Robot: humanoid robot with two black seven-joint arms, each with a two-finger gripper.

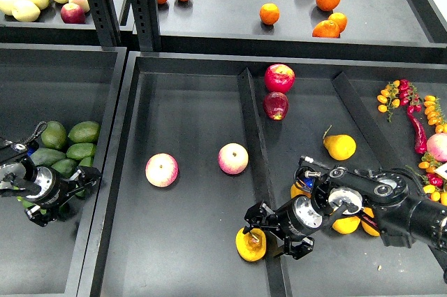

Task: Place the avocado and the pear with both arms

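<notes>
The pear [251, 244], yellow-orange with a brown patch, lies at the front right of the middle tray [195, 136], against the divider. My right gripper [264, 233] reaches in from the right and its fingers close around the pear. Several dark green avocados [70, 150] lie piled in the left tray [56, 66]. My left gripper [82, 182] sits at the front edge of that pile, touching it. Its fingers are dark and spread wide apart. Bits of green show under it.
Two red-and-yellow apples [161, 170] [233, 158] lie in the middle tray. Two red apples [279, 77], a yellow pear [340, 146] and more pears under my right arm lie in the right tray. Tomatoes and chillies [412, 112] lie far right. Oranges [269, 13] sit on the shelf.
</notes>
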